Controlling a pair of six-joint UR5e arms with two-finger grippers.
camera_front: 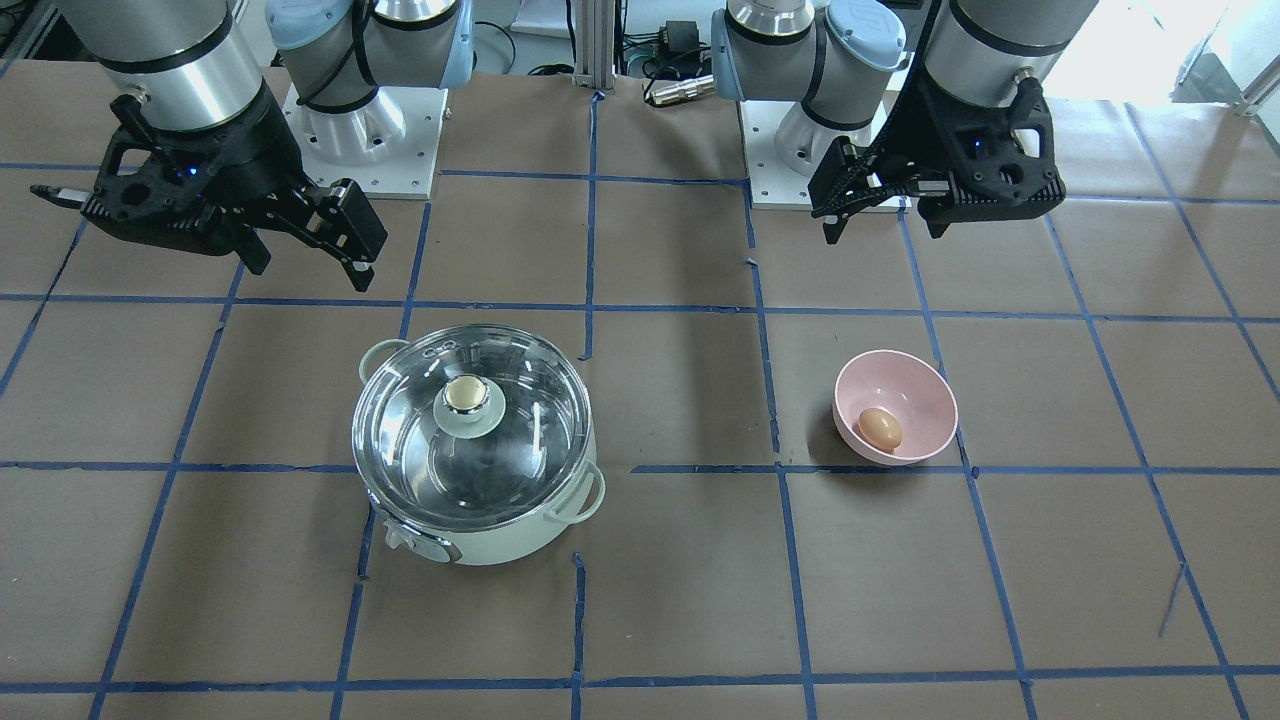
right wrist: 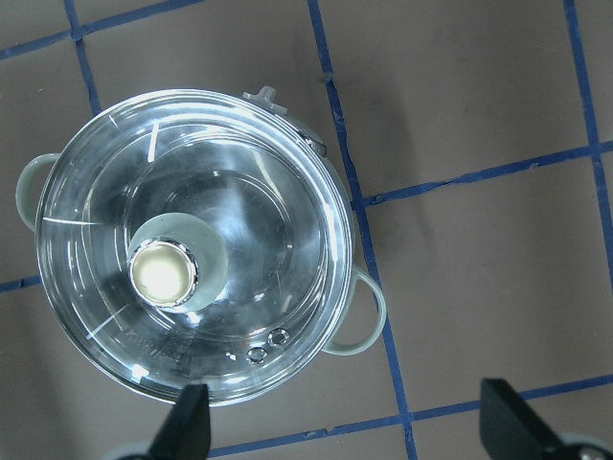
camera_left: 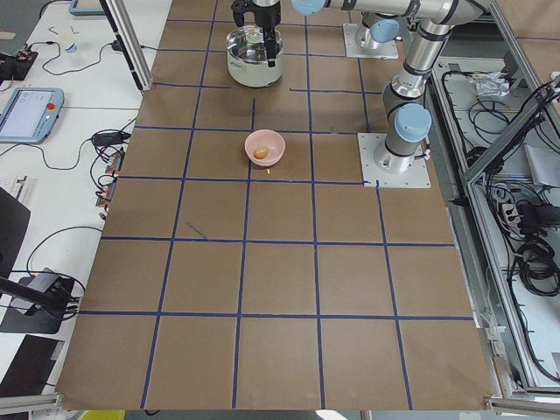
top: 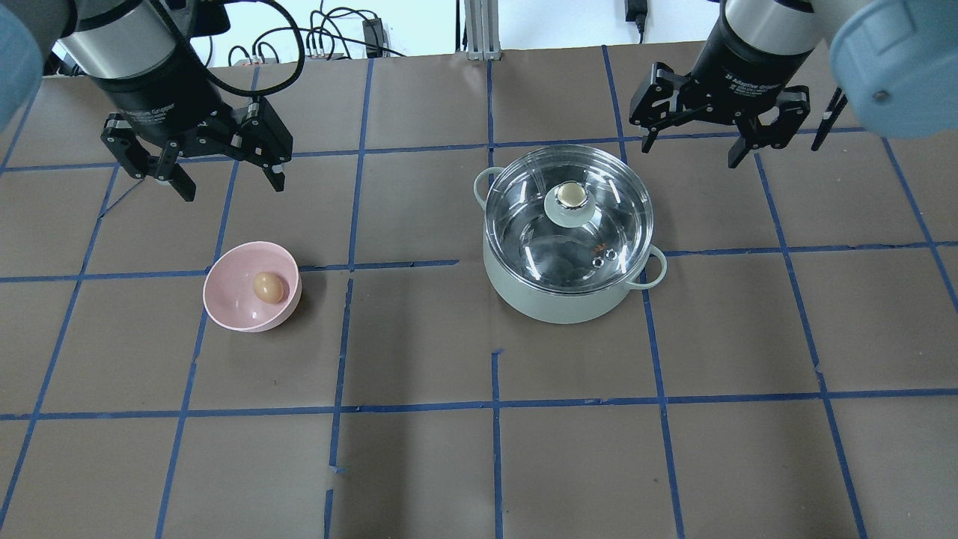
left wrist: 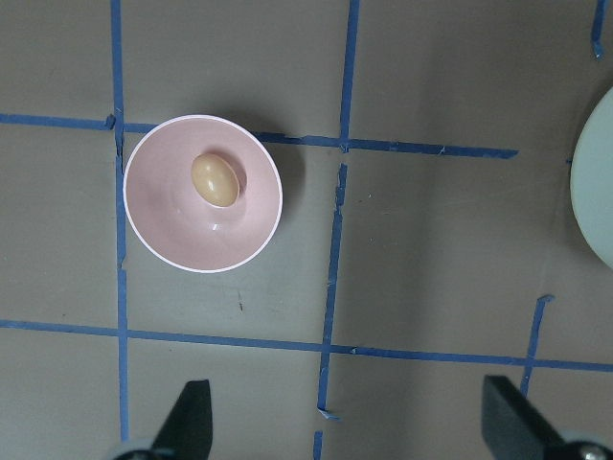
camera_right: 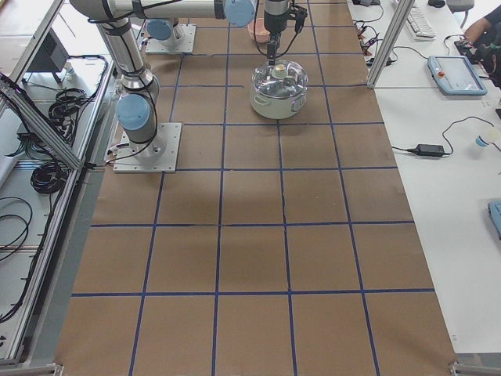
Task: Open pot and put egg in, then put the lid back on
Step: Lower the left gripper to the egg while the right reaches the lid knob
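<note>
1. Left gripper (top: 228, 178): jaws spread wide, holding nothing and touching nothing. It hangs above the desk (top: 449, 457), well apart from the pink bowl (top: 239, 323), on the side toward the robot's base.
2. Right gripper (top: 692, 147): also wide open and empty. It hangs clear of the pot (top: 554, 303), beside it on the base side, with no contact.
3. Egg (top: 269, 287): light brown, lying inside the pink bowl, off-centre against the inner wall. Bowl and pot sit well apart on the desk.
4. Lid (top: 524, 217): clear glass, seated level on the pot rim, its gold-topped knob (top: 572, 196) upright at centre. The shiny steel inside shows through the glass.
5. Left wrist view: looks straight down on the egg (left wrist: 215, 179) in the bowl, with both fingertips (left wrist: 187, 422) at the bottom edge, far apart. A sliver of the pot's pale green side cuts in at the right edge.
6. Right wrist view: the lid fills the left half, and two small shiny studs (right wrist: 268, 346) show near its rim.
7. The pot's front knob (camera_front: 395, 535) shows in the front-facing and right wrist views; in the overhead view the pot body hides it.
8. Side views: both grippers too small to judge.
</note>
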